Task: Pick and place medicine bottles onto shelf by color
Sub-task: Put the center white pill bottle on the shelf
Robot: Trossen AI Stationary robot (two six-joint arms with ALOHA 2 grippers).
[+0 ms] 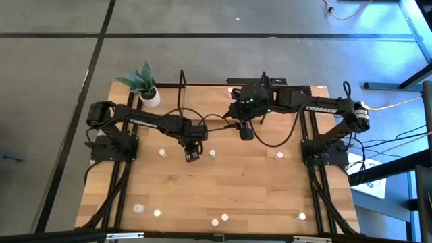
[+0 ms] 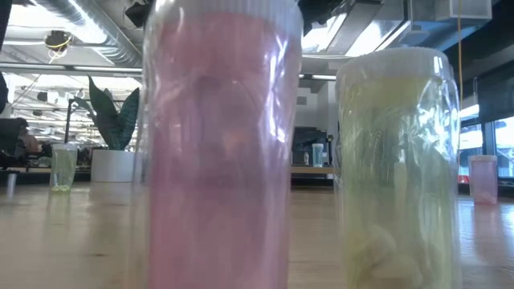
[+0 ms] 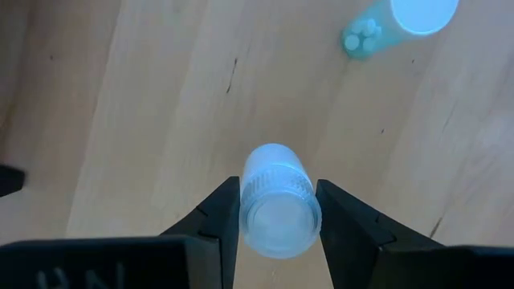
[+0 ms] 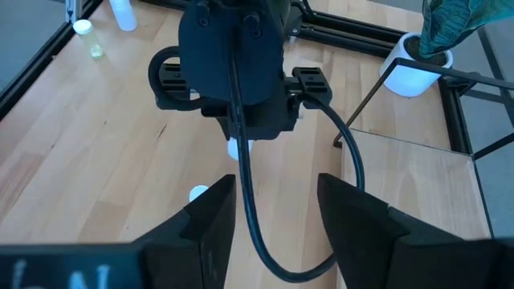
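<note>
The left gripper (image 3: 279,233), mid-table, has its fingers (image 3: 215,217) clenched on a pale bottle (image 3: 277,205), which should be lifted level toward the shelf (image 4: 418,172) at the far edge, clear of the empty, parted right gripper (image 4: 277,209).

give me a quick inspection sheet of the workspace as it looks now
surface: wooden tabletop, bare between items
job's things: small bottles scattered, some pink; shelf at the far edge
clutter: potted plant at the far left corner
grippers: left gripper shut on a pale bottle; right gripper open, empty, above the left arm
cables: black cable looping under the right wrist
surroundings: grey floor, office room behind
</note>
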